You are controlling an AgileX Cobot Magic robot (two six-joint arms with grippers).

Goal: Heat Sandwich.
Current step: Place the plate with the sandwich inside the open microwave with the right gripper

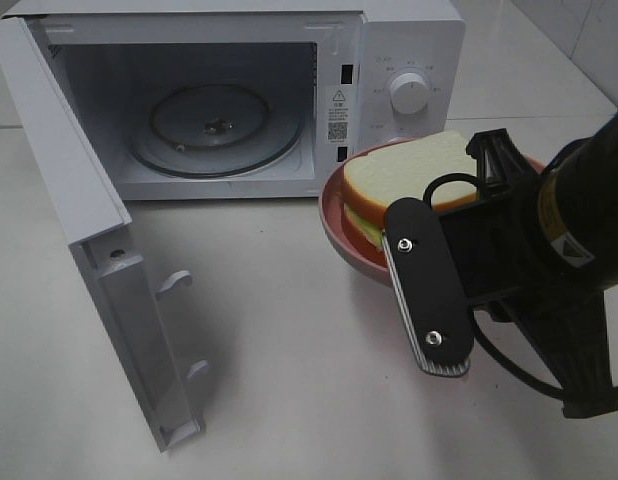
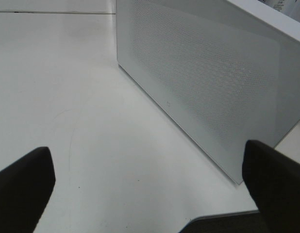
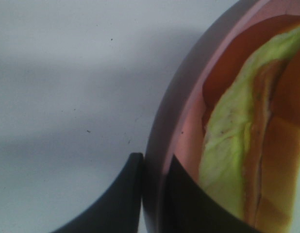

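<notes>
The sandwich (image 1: pixel 409 175), white bread with green lettuce, lies on a round pink plate (image 1: pixel 339 235) just right of the open microwave (image 1: pixel 239 90). My right gripper (image 1: pixel 394 262) is shut on the plate's near rim. In the right wrist view its two dark fingers (image 3: pixel 125 194) pinch the pink rim (image 3: pixel 157 160), one inside and one outside, with the sandwich (image 3: pixel 237 145) close behind. My left gripper (image 2: pixel 150 194) stands open with nothing between its fingers (image 2: pixel 21 189). It faces the microwave's perforated outer wall (image 2: pixel 203 82) and does not show in the exterior high view.
The microwave door (image 1: pixel 89 250) swings wide open toward the front left. A glass turntable (image 1: pixel 214 125) lies inside the cavity. The control knob (image 1: pixel 409 95) is on the right panel, just behind the plate. White tabletop (image 1: pixel 289 380) lies in front of the microwave.
</notes>
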